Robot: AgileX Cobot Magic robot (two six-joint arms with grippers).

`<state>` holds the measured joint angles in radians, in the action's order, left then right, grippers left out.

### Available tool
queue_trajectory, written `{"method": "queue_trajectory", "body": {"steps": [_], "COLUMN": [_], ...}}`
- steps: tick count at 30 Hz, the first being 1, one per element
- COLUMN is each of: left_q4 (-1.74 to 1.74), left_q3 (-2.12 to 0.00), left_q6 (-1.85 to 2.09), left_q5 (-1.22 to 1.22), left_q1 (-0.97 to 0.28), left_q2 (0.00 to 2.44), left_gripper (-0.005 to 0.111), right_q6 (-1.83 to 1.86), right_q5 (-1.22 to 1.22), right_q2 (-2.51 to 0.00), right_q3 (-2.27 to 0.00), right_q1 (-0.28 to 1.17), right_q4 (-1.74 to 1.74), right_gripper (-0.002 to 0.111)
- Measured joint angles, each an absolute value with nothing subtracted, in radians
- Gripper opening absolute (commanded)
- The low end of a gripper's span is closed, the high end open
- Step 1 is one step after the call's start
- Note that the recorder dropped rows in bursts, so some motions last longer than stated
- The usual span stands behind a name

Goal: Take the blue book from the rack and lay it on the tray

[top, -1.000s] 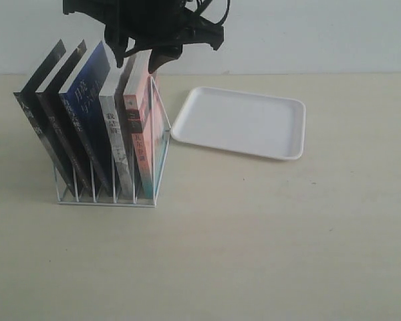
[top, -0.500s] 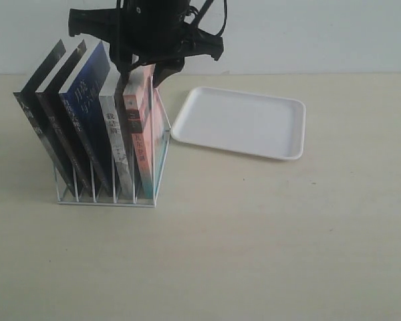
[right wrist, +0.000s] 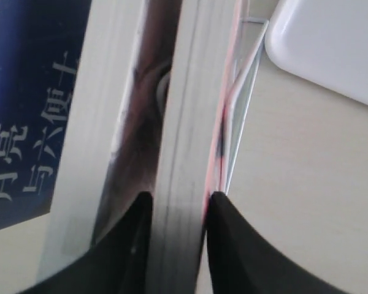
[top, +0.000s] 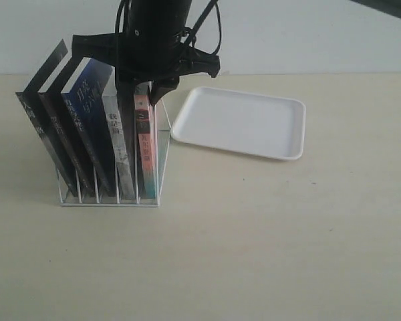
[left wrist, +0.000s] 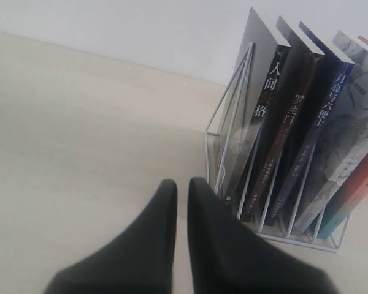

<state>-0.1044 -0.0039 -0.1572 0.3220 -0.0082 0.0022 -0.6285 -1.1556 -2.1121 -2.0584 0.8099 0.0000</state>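
Observation:
The blue book [top: 87,117] leans in the middle slot of the white wire rack [top: 107,200], between black-covered books and a grey one. Its spine [left wrist: 322,128] and cover [right wrist: 30,92] also show in the wrist views. My right gripper [top: 147,85] has reached across from above and is shut on the top edge of the pink-spined book [top: 146,144], one finger on each side of its page block [right wrist: 184,122]. My left gripper [left wrist: 183,187] is shut and empty, well above the table and away from the rack. The white tray [top: 240,124] lies empty to the right of the rack.
Two black-covered books [top: 50,127] and a grey-spined book [top: 117,140] fill the other slots. The tray's corner [right wrist: 331,43] lies close to the rack's wire end [right wrist: 245,92]. Bare beige table [top: 254,254] spreads in front.
My right gripper has come down onto the rack and closed on the pink-spined book's top. That book has swung from leaning left to standing nearly upright.

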Motion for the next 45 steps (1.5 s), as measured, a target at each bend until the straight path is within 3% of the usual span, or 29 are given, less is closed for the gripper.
{"method": "queue_trajectory", "body": {"steps": [7, 10, 28, 45], "left_q4": [-0.104, -0.104, -0.104, -0.104], "left_q3": [-0.004, -0.004, -0.004, -0.004], "left_q6": [-0.157, -0.157, -0.157, -0.157], "left_q5": [0.322, 0.322, 0.322, 0.322], "left_q1": [-0.008, -0.008, -0.008, -0.008], "left_q2": [0.002, 0.002, 0.002, 0.002], "left_gripper": [0.006, 0.006, 0.006, 0.006], "right_q6": [-0.595, -0.587, -0.466, -0.466], "right_q5": [-1.165, -1.165, -1.174, -1.281], "right_q2": [-2.112, -2.112, -2.114, -2.131], "right_q3": [-2.058, -2.058, -2.076, -2.395], "right_q1": [0.81, 0.81, 0.81, 0.81], "right_q4": [0.0, 0.0, -0.023, -0.096], "right_gripper": [0.01, 0.0, 0.0, 0.0]}}
